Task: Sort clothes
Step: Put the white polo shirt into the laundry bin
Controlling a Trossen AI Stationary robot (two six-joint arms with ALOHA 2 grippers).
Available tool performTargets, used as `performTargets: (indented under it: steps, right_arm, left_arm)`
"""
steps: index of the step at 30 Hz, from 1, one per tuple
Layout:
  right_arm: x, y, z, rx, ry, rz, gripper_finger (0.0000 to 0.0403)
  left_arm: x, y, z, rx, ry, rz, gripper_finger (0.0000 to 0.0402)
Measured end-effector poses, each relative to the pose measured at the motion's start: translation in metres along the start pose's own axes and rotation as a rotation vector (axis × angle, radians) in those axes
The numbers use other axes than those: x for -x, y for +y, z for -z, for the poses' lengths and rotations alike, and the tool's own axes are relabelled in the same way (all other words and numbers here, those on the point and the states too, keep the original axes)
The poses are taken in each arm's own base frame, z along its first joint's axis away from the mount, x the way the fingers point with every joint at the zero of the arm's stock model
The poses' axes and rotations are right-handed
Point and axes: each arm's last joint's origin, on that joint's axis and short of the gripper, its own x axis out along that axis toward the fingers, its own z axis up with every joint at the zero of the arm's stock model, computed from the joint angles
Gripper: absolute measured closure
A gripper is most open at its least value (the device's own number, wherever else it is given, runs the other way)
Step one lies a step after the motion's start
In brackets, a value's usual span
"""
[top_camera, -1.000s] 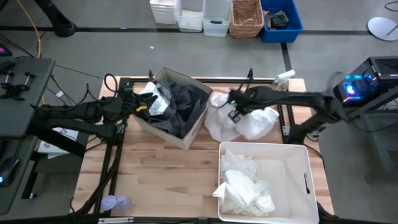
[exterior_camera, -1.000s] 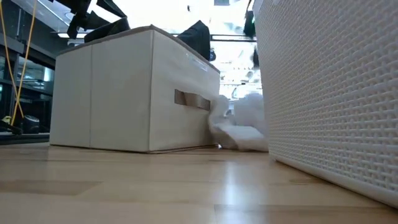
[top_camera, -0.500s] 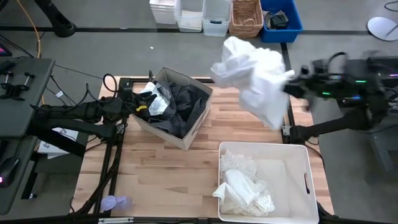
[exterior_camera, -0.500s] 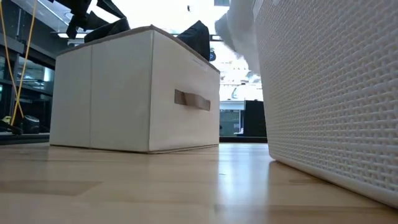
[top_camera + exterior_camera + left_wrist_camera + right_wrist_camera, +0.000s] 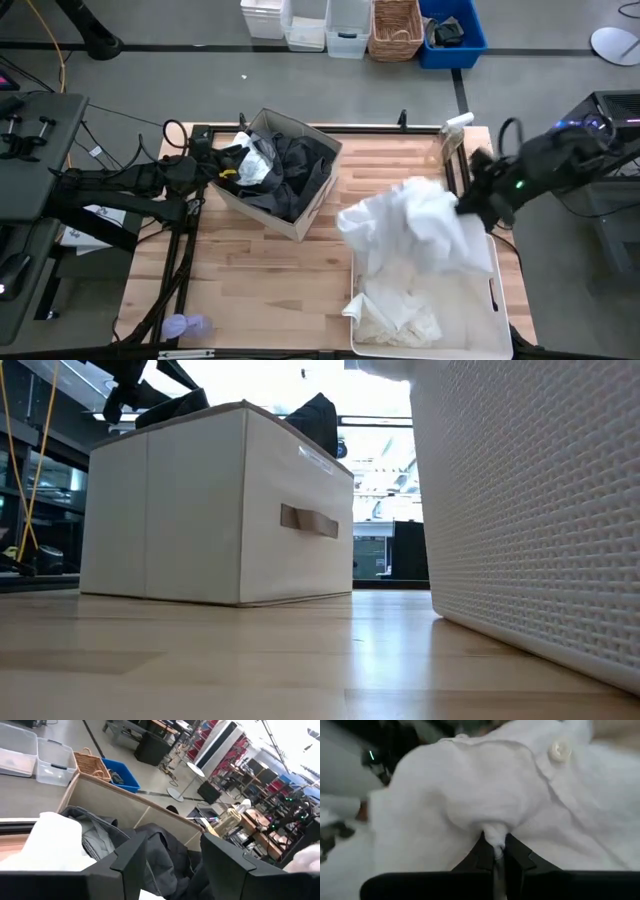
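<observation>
over white bin (image 5: 496,290), right hand (image 5: 494,851) gripping shirt (image 5: 420,225)

Robotics lab: wooden table (image 5: 260,270) on bare grey concrete floor (image 5: 150,80); storage bins (image 5: 305,22) along the aisle; desks and office chairs (image 5: 220,757) beyond.

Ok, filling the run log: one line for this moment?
right end effector: shut on white shirt, over white bin | left end effector: open, at beige box

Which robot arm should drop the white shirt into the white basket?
The right one. Its gripper already pinches the white shirt over the white basket; the left gripper sits open at the beige box.
</observation>
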Motion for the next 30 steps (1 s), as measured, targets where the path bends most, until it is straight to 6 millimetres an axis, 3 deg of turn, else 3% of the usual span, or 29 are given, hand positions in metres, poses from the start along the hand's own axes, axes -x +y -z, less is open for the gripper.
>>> performTargets:
  steps: [4, 8, 12, 15, 19, 23, 30]
  right_arm:
    - [-0.03, -0.005, 0.021, -0.113, 0.201, 0.021, 0.0398]
    - [-0.08, -0.015, 0.059, -0.209, 0.456, 0.016, 0.0398]
    - [-0.139, -0.02, 0.106, -0.301, 0.607, -0.154, 0.0398]
    - [-0.168, -0.022, 0.138, -0.401, 0.648, -0.273, 0.0398]
    - [-0.194, -0.042, 0.186, -0.51, 0.784, -0.122, 0.0398]
    - [-0.206, -0.062, 0.213, -0.548, 0.878, 0.062, 0.0398]
    - [-0.223, -0.106, 0.219, -0.62, 0.788, 0.498, 0.0394]
  left_arm:
    - [0.0, 0.0, 0.0, 0.002, -0.012, -0.011, 0.0229]
    - [-0.001, 0.001, -0.001, 0.003, -0.024, -0.027, 0.0229]
    - [-0.003, 0.003, -0.003, -0.02, -0.034, -0.043, 0.0229]
    - [-0.004, 0.004, -0.004, -0.042, -0.034, -0.049, 0.0229]
    - [-0.006, 0.006, -0.005, -0.063, -0.02, -0.043, 0.0229]
    - [-0.008, 0.007, -0.006, -0.075, -0.004, -0.032, 0.0229]
    - [-0.009, 0.007, -0.007, -0.072, 0.009, -0.022, 0.0229]
